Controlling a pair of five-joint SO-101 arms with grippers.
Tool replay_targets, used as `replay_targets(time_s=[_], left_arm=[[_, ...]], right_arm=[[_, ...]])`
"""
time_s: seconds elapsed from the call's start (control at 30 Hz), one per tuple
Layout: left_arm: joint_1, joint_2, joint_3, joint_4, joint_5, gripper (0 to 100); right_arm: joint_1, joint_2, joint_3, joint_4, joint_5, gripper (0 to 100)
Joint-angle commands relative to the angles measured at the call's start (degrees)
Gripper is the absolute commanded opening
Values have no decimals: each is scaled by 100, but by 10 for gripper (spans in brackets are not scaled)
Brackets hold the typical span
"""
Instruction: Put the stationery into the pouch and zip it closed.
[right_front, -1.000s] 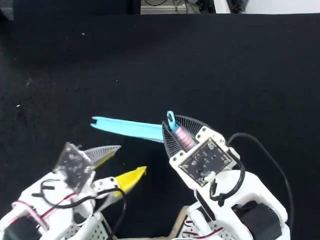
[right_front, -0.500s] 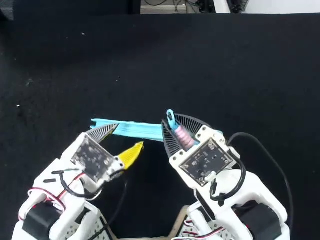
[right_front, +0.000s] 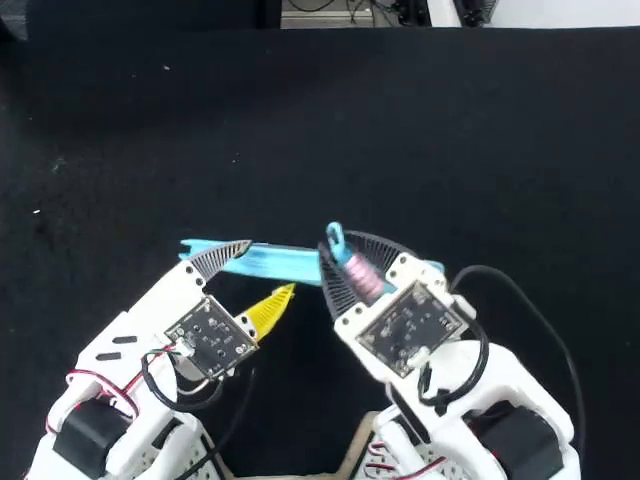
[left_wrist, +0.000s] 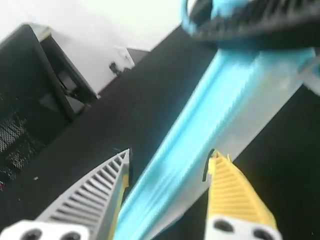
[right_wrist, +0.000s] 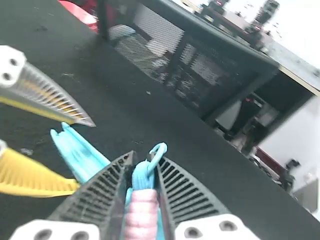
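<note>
Left gripper (right_front: 270, 266) stands spread, one grey and one yellow ribbed finger on either side of the pouch (right_front: 288, 265), apparently to pin that end. Right gripper (right_front: 338, 250) is clamped on a pink ribbed piece (right_front: 358, 275) and blue loop (right_front: 334, 238) at the other end, likely the zip pull. Flat, slick and pale blue, the pouch is held up above the matte black table (right_front: 400, 130).

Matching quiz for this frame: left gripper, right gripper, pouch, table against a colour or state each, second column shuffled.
1. left gripper
2. right gripper
3. pouch
4. table

a. black
b. shut on the pouch
c. light blue
d. open, one finger on each side of the pouch

Pairs: 1-d, 2-b, 3-c, 4-a
</note>
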Motion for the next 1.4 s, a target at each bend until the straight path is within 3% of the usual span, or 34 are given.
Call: replay_targets(time_s=[0.0,0.3,0.53,0.63,0.73,0.87,0.97,1.2,1.37], left_arm=[[31,369,-48,-273,-193,245],[31,1679,-576,-360,-738,245],[57,2198,-532,-826,-712,245],[31,1943,-505,-800,-703,184],[-31,1389,-330,-818,-510,26],[-13,457,136,-809,440,30],[-48,-167,497,-791,598,30],[-57,-580,549,457,571,30],[-57,-580,453,985,-185,30]], right_arm=[[-229,57,4,-132,9,10],[-229,57,4,-132,9,10],[-220,31,4,-114,26,10],[-105,4,-13,0,35,10],[220,4,-4,-9,18,10],[352,4,-4,-132,9,10],[378,40,-13,-352,9,10],[378,48,-13,-492,-229,10],[378,-4,-31,-492,-237,10]])
